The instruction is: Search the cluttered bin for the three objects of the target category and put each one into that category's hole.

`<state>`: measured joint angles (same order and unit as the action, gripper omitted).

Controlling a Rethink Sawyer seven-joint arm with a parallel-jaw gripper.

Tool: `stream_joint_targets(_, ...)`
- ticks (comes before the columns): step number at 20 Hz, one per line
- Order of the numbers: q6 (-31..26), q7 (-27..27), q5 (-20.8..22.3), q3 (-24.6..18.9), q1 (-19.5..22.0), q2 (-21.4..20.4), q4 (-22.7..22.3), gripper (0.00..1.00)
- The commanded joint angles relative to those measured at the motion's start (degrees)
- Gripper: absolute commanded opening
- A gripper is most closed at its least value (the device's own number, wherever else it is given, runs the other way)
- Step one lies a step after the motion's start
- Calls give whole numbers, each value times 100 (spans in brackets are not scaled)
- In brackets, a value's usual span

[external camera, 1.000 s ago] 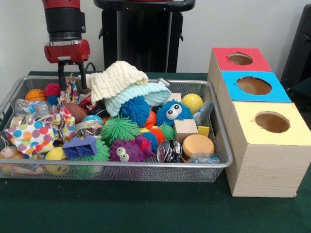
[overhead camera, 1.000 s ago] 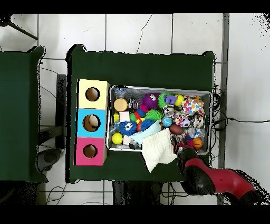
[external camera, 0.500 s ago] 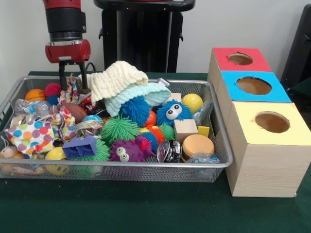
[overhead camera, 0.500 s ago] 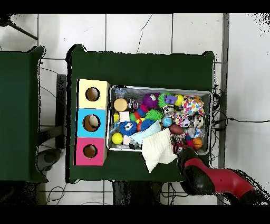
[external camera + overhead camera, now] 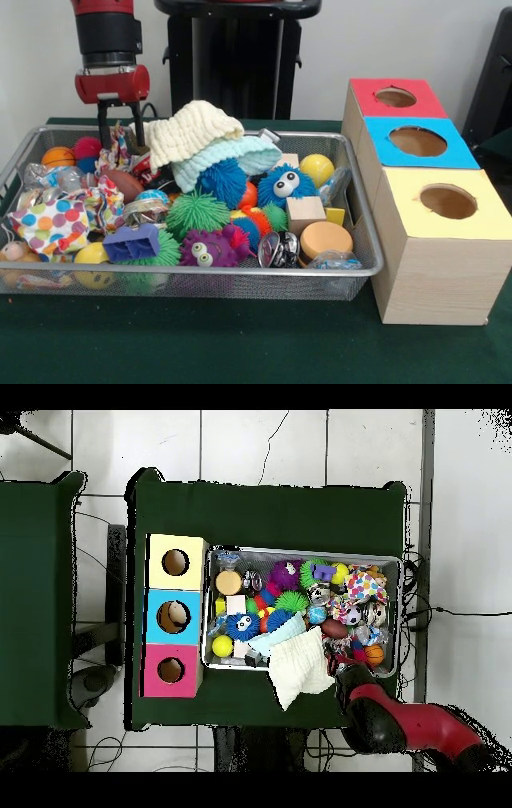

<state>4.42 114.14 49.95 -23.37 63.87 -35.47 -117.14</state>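
Observation:
My gripper [image 5: 120,144] hangs open over the far left corner of the wire bin [image 5: 240,272], its fingertips either side of a patterned cloth scrap [image 5: 120,152]. A cream knitted cloth [image 5: 192,128] and a pale blue cloth [image 5: 232,154] lie heaped beside it. The bin also holds a blue fuzzy toy with eyes [image 5: 286,184], a green spiky ball [image 5: 196,212], a purple toy with eyes [image 5: 210,248], a wooden cube [image 5: 305,212], an orange disc [image 5: 324,238], a yellow ball [image 5: 317,168] and a polka-dot cloth [image 5: 52,224]. In the overhead view the red arm [image 5: 400,724] hides the gripper.
Three wooden boxes with round holes stand in a row right of the bin: red-topped [image 5: 364,96] farthest, blue-topped [image 5: 384,132] in the middle, yellow-topped [image 5: 432,264] nearest. A small basketball [image 5: 58,156], a brown football [image 5: 124,184] and a purple block [image 5: 132,242] crowd the bin's left half.
The gripper has stayed still above the bin's corner. Nothing in the bin has moved.

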Motion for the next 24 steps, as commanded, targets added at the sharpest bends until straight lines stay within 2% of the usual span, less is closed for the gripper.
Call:
stream_joint_targets(1,-263,26,447,201,-124,164,155,100)
stream_joint_targets(3,-169,65,509,282,-166,194,165,100)
stream_joint_targets(6,-363,3,453,66,-64,99,169,100)
stream_joint_targets(10,-52,92,614,364,-160,262,229,100)
stream_joint_targets(22,188,203,868,577,-72,325,229,100)
stream_joint_targets(24,304,279,843,721,-190,324,220,100)
